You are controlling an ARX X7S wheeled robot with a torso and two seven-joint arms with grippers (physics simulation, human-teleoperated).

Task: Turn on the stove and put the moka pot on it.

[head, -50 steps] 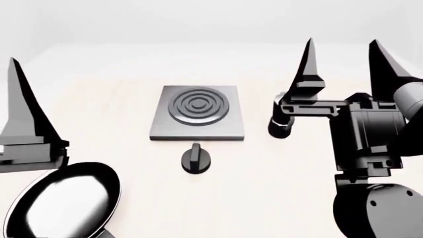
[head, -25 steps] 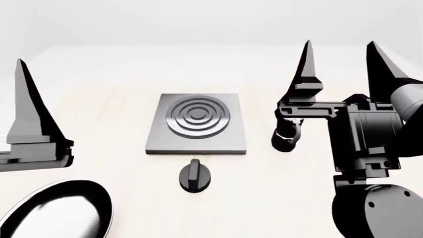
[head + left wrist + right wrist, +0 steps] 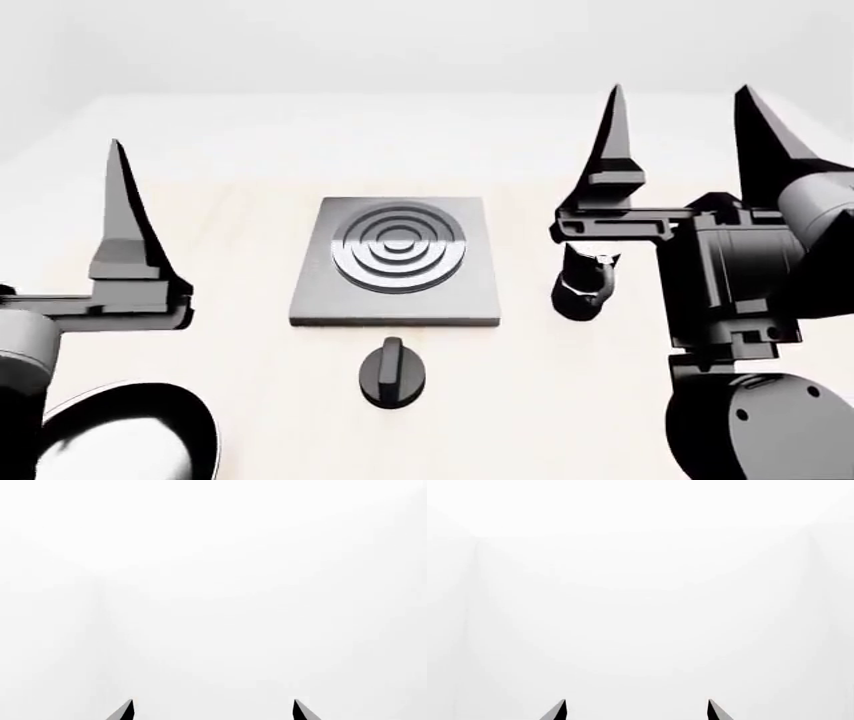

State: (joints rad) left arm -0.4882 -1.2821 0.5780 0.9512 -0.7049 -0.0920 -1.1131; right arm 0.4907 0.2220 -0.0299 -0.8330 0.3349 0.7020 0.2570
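Progress: nothing looks done yet; by the look of it, the knob is untouched and the moka pot is off the burner.
Left to do: turn the knob, then lift the pot onto the stove.
Moka pot: stands on the table just beside the stove, partly hidden by the right arm.
Knob: just in front of the stove.
Left gripper: fingers spread wide, empty, raised beside the stove.
Right gripper: spread wide, empty, above the pot's side of the stove.
Count: one stove, one knob, one moka pot, one frying pan, two grippers.
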